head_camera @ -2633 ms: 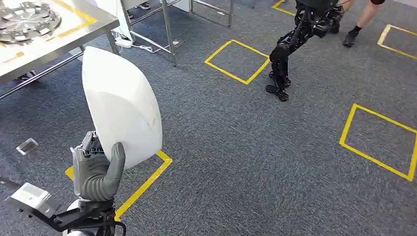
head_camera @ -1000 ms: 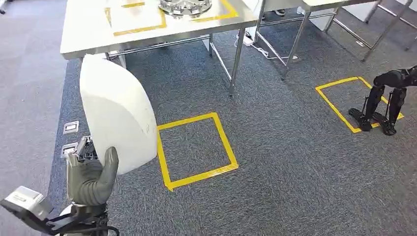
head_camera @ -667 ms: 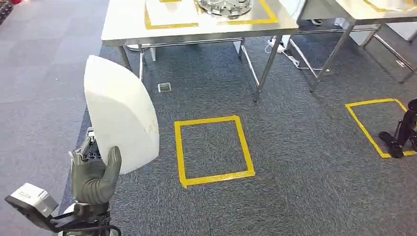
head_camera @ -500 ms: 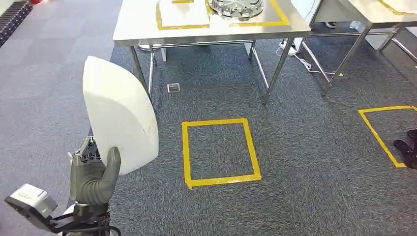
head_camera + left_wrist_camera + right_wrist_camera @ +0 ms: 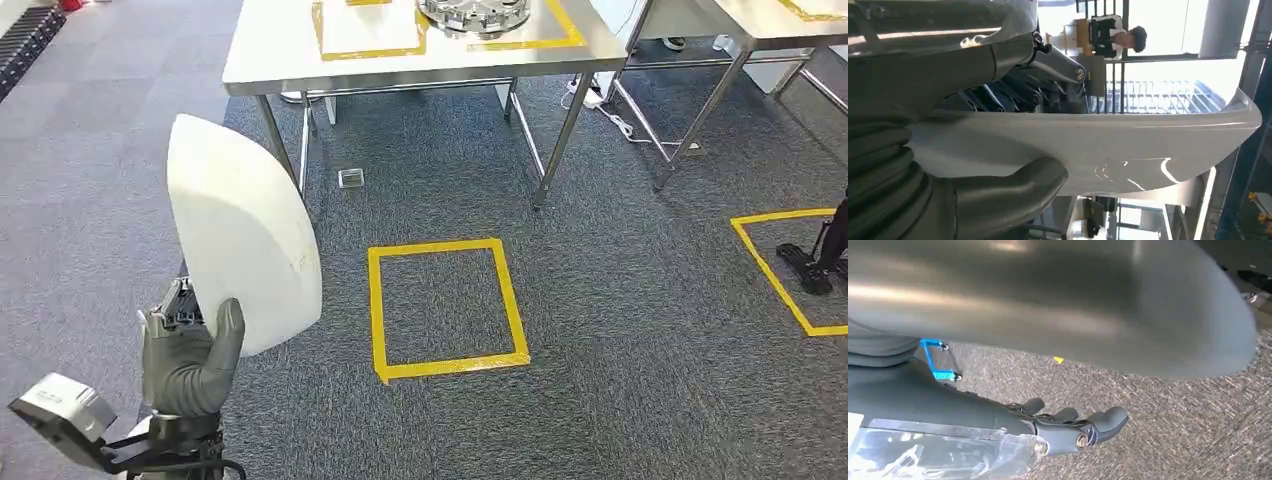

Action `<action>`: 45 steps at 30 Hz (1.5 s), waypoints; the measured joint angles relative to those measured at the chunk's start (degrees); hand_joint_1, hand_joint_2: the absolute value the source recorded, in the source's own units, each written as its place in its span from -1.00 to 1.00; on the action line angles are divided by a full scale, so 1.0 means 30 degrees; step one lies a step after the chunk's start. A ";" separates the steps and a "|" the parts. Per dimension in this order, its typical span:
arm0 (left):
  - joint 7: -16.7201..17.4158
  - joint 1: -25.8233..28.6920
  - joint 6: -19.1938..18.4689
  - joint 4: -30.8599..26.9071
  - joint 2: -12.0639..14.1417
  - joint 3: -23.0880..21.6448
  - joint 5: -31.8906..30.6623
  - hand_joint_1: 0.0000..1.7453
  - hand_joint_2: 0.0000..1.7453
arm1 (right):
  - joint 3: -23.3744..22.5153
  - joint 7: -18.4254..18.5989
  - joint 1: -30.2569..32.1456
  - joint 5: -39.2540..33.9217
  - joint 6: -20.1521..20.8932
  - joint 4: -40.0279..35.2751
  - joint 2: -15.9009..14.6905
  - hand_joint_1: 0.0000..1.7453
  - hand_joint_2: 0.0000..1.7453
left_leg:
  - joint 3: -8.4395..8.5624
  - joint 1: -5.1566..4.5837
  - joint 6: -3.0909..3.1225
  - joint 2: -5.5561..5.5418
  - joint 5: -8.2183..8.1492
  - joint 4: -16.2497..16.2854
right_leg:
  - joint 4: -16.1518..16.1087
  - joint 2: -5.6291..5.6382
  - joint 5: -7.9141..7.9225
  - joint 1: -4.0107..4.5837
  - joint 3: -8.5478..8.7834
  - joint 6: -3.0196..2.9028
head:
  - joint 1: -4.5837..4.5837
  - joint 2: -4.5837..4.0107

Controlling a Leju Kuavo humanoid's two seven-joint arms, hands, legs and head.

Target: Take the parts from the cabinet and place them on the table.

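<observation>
My left hand (image 5: pixel 190 355) grips the lower edge of a large white curved shell part (image 5: pixel 240 240) and holds it upright at the lower left of the head view. In the left wrist view the thumb (image 5: pixel 1008 192) presses on the white shell part (image 5: pixel 1128 145). The steel table (image 5: pixel 270 50) stands ahead at the top, with yellow tape outlines and a round metal part (image 5: pixel 473 12) on it. My right hand (image 5: pixel 1068 425) hangs over the carpet with its fingers apart and nothing in them.
A yellow tape square (image 5: pixel 445 308) marks the grey carpet between me and the table. A small floor outlet (image 5: pixel 350 178) lies by the table legs. A second table (image 5: pixel 770 20) is at the top right. Another robot's foot (image 5: pixel 810 268) stands at the right edge.
The camera has turned: the table and tape square have slid into the middle of the view, with only a slight shift in the last half second. My left hand's hold on the shell is unchanged.
</observation>
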 joint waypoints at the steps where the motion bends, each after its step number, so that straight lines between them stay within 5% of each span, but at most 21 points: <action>1: 0.0014 -0.0003 -0.0036 0.0000 0.0000 0.0000 0.0022 1.00 1.00 | 0.0000 0.0000 0.0000 -0.0021 0.0043 0.0000 0.0000 -1.00 -1.00 | 0.0000 -0.0002 0.0000 0.0000 0.0000 0.0000 | -0.0003 0.0000 0.0000 -0.0002 0.0005 0.0001 | 0.0000 0.0000; 8: 0.0087 -0.0013 -0.0124 0.0000 0.0000 0.0029 0.0058 1.00 1.00 | 0.0000 0.0000 0.0000 -0.0109 0.0146 0.0000 0.0000 -1.00 -1.00 | 0.0001 -0.0008 0.0005 0.0000 -0.0003 0.0005 | -0.0051 -0.0002 0.0005 -0.0006 0.0049 0.0009 | 0.0000 0.0000; 16: 0.0124 -0.0036 -0.0211 0.0000 0.0007 0.0066 0.0087 1.00 1.00 | 0.0000 0.0000 0.0004 -0.0109 0.0262 -0.0007 0.0087 -1.00 -1.00 | 0.0006 -0.0166 0.0280 -0.0003 -0.0078 0.0116 | -0.0225 0.0046 0.0050 -0.0164 0.0137 0.0305 | -0.0015 0.0000; 18: 0.0138 -0.0043 -0.0219 -0.0058 0.0000 0.0087 0.0088 1.00 1.00 | 0.0000 0.0000 -0.0007 -0.0109 0.0262 -0.0007 0.0066 -1.00 -1.00 | 0.0249 0.0095 0.0444 0.0114 0.0136 -0.0349 | -0.0079 -0.0096 -0.0104 -0.0118 0.0154 0.0435 | -0.0007 0.0000; 19: 0.0138 -0.0053 -0.0219 -0.0080 0.0000 0.0109 0.0087 1.00 1.00 | -0.0007 0.0000 -0.0028 -0.0109 0.0262 -0.0007 0.0066 -1.00 -1.00 | 0.0316 0.0126 0.0485 0.0130 0.0139 -0.0427 | 0.0550 -0.0277 -0.0513 -0.0085 -0.0160 0.0514 | 0.0057 0.0000; 21: 0.0146 -0.0044 -0.0240 -0.0080 0.0000 0.0124 0.0087 1.00 1.00 | -0.0007 0.0000 -0.0058 -0.0109 0.0262 -0.0015 0.0087 -1.00 -1.00 | 0.0351 0.0150 0.0527 0.0221 0.0101 -0.0423 | 0.3479 -0.0411 -0.1922 -0.0203 -0.1690 0.0628 | 0.0109 0.0000; 23: 0.0160 -0.0038 -0.0248 -0.0080 0.0000 0.0124 0.0095 1.00 1.00 | 0.0000 0.0000 -0.0017 -0.0109 0.0269 -0.0015 0.0080 -1.00 -1.00 | 0.0386 0.0165 0.0459 0.0232 0.0023 -0.0405 | 0.5611 -0.0463 -0.2320 -0.0284 -0.2952 0.0748 | 0.0117 0.0000; 25: 0.0196 -0.0017 -0.0269 -0.0080 0.0000 0.0124 0.0109 1.00 1.00 | 0.0000 0.0007 -0.0014 -0.0109 0.0269 -0.0007 0.0073 -1.00 -1.00 | 0.0567 0.0229 0.0327 0.0220 -0.0132 -0.0388 | 0.4197 -0.0461 -0.0893 -0.0338 -0.2463 0.0806 | 0.0124 0.0000; 27: 0.0204 -0.0025 -0.0270 -0.0080 0.0000 0.0131 0.0109 1.00 1.00 | 0.0000 0.0000 -0.0033 -0.0109 0.0269 -0.0015 0.0080 -1.00 -1.00 | 0.0870 0.0315 0.0098 0.0203 -0.0403 -0.0313 | 0.0646 -0.0415 0.1047 -0.0402 -0.0845 0.0862 | 0.0131 0.0000; 28: 0.0204 -0.0032 -0.0269 -0.0087 0.0000 0.0146 0.0109 1.00 1.00 | 0.0000 0.0000 -0.0052 -0.0109 0.0284 -0.0015 0.0109 -1.00 -1.00 | 0.0832 0.0225 -0.0058 0.0198 -0.0523 -0.0269 | 0.0241 -0.0186 0.0570 -0.0342 -0.0497 0.0816 | 0.0145 0.0000; 29: 0.0226 -0.0051 -0.0277 -0.0102 0.0007 0.0160 0.0124 1.00 1.00 | 0.0000 0.0000 -0.0076 -0.0109 0.0284 -0.0015 0.0109 -1.00 -1.00 | 0.0762 0.0214 -0.0178 0.0171 -0.0583 -0.0147 | -0.0011 -0.0134 0.0541 -0.0335 -0.0482 0.0483 | 0.0131 0.0007; 32: 0.0226 -0.0056 -0.0291 -0.0117 0.0007 0.0167 0.0131 1.00 1.00 | 0.0000 0.0007 0.0044 -0.0109 0.0320 -0.0022 0.0102 -1.00 -1.00 | 0.0845 0.0283 -0.0457 0.0102 -0.0604 -0.0289 | 0.0076 -0.0234 0.0435 -0.0258 -0.0515 0.0097 | 0.0065 0.0000; 34: 0.0226 -0.0086 -0.0291 -0.0124 0.0044 0.0211 0.0131 1.00 1.00 | -0.0007 0.0007 0.0004 -0.0109 0.0276 -0.0022 0.0080 -1.00 -1.00 | 0.0655 0.0255 -0.0676 0.0831 -0.1064 0.0335 | -0.0069 -0.0379 0.0405 -0.0351 -0.0298 -0.0178 | -0.0035 0.0000; 37: 0.0233 -0.0090 -0.0291 -0.0124 0.0044 0.0226 0.0138 1.00 1.00 | -0.0007 0.0007 0.0029 -0.0109 0.0277 -0.0022 0.0102 -1.00 -1.00 | -0.1682 0.0259 -0.0760 0.1206 -0.2927 0.4820 | -0.0062 -0.0663 0.0207 -0.0294 -0.0091 -0.0380 | -0.0182 0.0000; 38: 0.0233 -0.0074 -0.0291 -0.0117 0.0044 0.0226 0.0146 1.00 1.00 | -0.0007 0.0007 0.0066 -0.0109 0.0277 -0.0022 0.0095 -1.00 -1.00 | -0.2287 0.0259 -0.0753 0.1207 -0.3023 0.5766 | -0.0059 -0.0745 0.0143 -0.0275 -0.0029 -0.0384 | -0.0189 0.0000; 40: 0.0255 -0.0061 -0.0291 -0.0117 0.0058 0.0233 0.0153 1.00 1.00 | -0.0007 0.0007 0.0105 -0.0109 0.0299 -0.0022 0.0102 -1.00 -1.00 | -0.2235 0.0257 -0.0661 0.1210 -0.1909 0.5068 | -0.0058 -0.0808 -0.0002 -0.0233 0.0181 -0.0344 | -0.0189 0.0000; 42: 0.0255 -0.0064 -0.0284 -0.0117 0.0102 0.0248 0.0153 1.00 1.00 | -0.0007 0.0007 0.0078 -0.0109 0.0321 -0.0022 0.0117 -1.00 -1.00 | -0.0745 0.0218 -0.0428 0.1254 0.0320 0.1570 | -0.0055 -0.0833 -0.0233 -0.0220 0.0562 -0.0231 | -0.0211 0.0000; 43: 0.0255 -0.0063 -0.0284 -0.0109 0.0117 0.0248 0.0146 1.00 1.00 | -0.0007 0.0007 0.0092 -0.0109 0.0328 -0.0022 0.0131 -1.00 -1.00 | -0.0272 0.0140 -0.0306 0.1454 0.0308 0.0739 | -0.0083 -0.0855 -0.0328 -0.0214 0.0615 -0.0142 | -0.0197 0.0000; 45: 0.0255 -0.0098 -0.0291 -0.0132 0.0117 0.0240 0.0152 1.00 1.00 | -0.0007 0.0007 0.0040 -0.0109 0.0328 -0.0022 0.0131 -1.00 -1.00 | -0.0196 0.0033 -0.0151 0.1468 0.0019 0.0254 | 0.0006 -0.0869 -0.0357 -0.0114 0.0488 0.0096 | -0.0197 0.0000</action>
